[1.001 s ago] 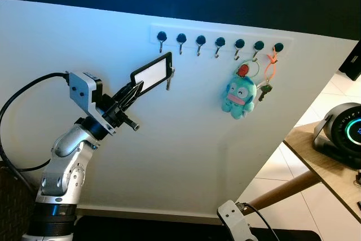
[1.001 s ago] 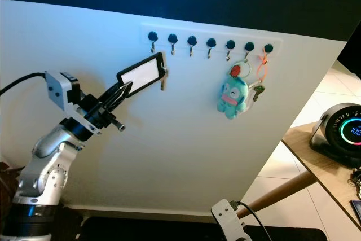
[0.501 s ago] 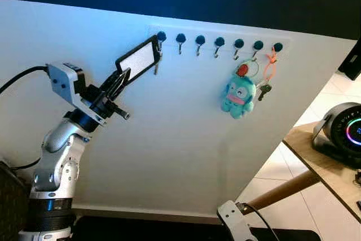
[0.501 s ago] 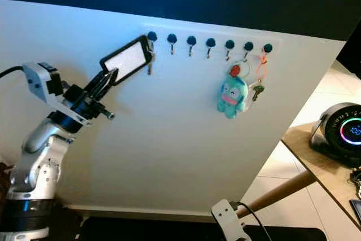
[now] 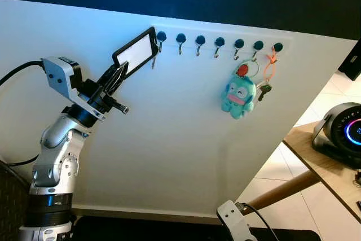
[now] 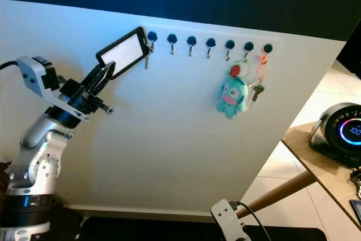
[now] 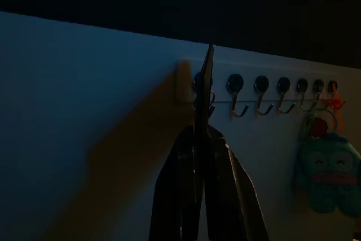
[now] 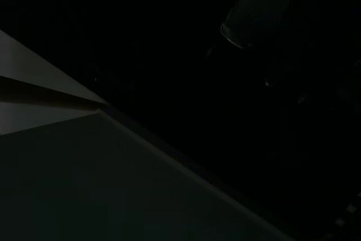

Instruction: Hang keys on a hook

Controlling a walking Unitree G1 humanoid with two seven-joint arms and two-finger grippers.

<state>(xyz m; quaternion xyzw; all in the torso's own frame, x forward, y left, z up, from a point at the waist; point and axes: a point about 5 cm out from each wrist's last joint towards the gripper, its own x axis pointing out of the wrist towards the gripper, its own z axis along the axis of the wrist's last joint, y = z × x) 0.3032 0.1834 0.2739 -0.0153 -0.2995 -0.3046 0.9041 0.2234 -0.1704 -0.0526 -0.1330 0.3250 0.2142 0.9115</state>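
While the left claw (image 5: 117,74) stays clamped on the card holder (image 5: 135,52), its keys (image 5: 154,60) dangle against the leftmost hook (image 5: 161,38); bare wall lies below. Along the left wrist camera, the tag's edge (image 7: 204,91) meets that hook (image 7: 198,82).

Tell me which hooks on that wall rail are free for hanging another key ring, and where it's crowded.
The four middle hooks, from the second hook to the fifth hook, hang bare. The rail's right end is crowded by the plush keychain and orange-tied key. At the leftmost hook, the left gripper holds the card tag with its key.
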